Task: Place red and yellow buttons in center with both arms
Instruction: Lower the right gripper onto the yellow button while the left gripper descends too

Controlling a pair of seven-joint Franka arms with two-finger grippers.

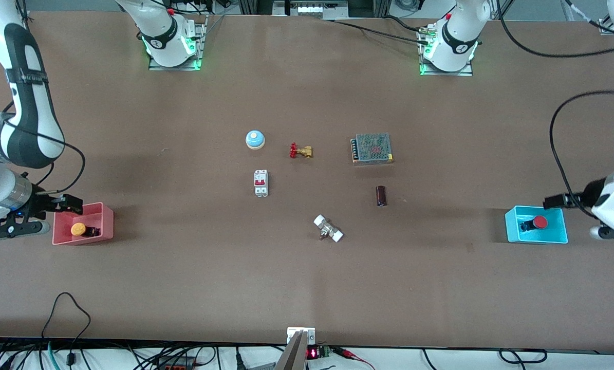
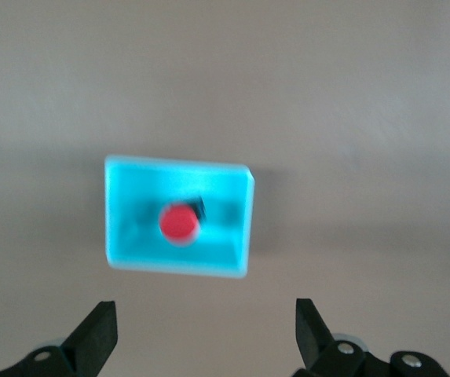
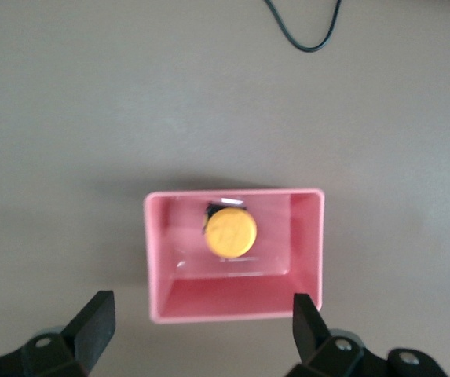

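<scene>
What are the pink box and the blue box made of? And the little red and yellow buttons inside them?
The pink box and the blue box look like smooth moulded plastic: thin even walls, one solid colour, a faint sheen. The yellow button and the red button seem plastic too, with flat matte caps on black bodies, though the bodies are mostly hidden.

A robotics lab: bolted arm bases [image 1: 173, 43], cables [image 1: 70, 318], brown test table [image 1: 183, 267].
</scene>
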